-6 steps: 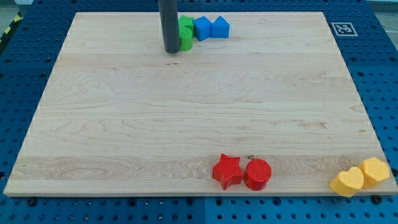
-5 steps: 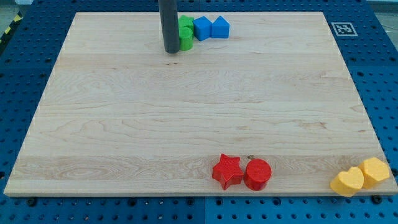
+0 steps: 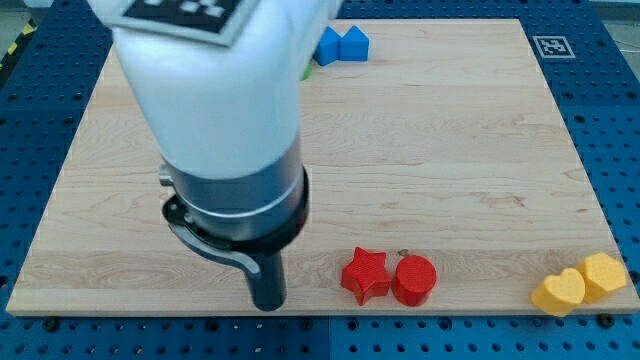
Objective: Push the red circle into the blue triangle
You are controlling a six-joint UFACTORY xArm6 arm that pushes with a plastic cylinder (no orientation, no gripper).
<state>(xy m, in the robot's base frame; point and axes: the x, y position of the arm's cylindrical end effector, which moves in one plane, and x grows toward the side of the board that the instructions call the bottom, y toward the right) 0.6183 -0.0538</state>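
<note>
At the near edge of the wooden board (image 3: 450,180), the rod's lower end, my tip (image 3: 267,306), rests on the wood to the left of the red star (image 3: 365,275), with a clear strip of board between them; it touches no block. The arm has no fingers to open or shut, only this straight dark rod, and it holds nothing. Just right of the star and touching it, or very nearly so, sits the red circle (image 3: 414,279), also close to the near edge. Further right, at the near right corner, a yellow heart (image 3: 558,292) and a second yellow block (image 3: 604,274) of unclear shape lie pressed together. Above the tip the arm's bulky white and dark body (image 3: 220,120) fills the left middle of the scene and hides part of the far side. At the far edge, well apart from the red circle, the blue triangle (image 3: 354,44) stands beside another blue block (image 3: 327,45), the two touching. A sliver of green block (image 3: 306,68) shows just left of them, mostly hidden behind the arm.
</note>
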